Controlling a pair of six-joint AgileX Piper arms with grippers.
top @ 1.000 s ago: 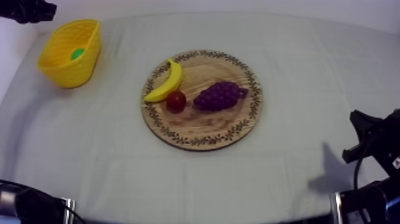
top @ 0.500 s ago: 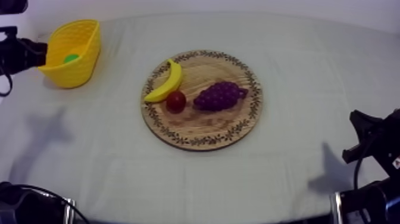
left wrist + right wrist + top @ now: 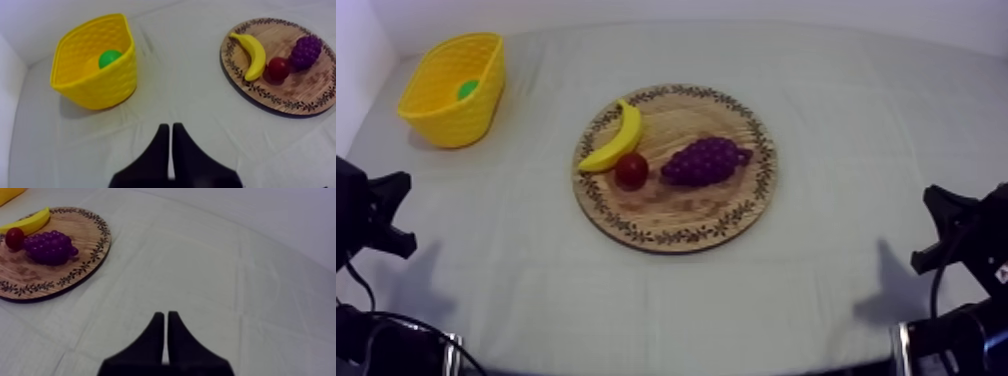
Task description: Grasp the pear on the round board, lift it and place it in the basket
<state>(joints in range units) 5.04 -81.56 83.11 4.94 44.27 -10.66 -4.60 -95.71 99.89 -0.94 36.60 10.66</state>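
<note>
The pear [image 3: 109, 58] lies inside the yellow basket [image 3: 95, 85], which stands at the far left of the worktop [image 3: 856, 110]. On the round wooden board [image 3: 681, 222] in the middle, the banana [image 3: 618, 138], the small red fruit [image 3: 631, 170] and the grapes [image 3: 704, 160] lie close together. The left hand [image 3: 169, 131] hangs over the worktop on the near side of the basket, its fingers pressed together and holding nothing. The right hand [image 3: 165, 317] is closed and empty too, to the right of the board.
</note>
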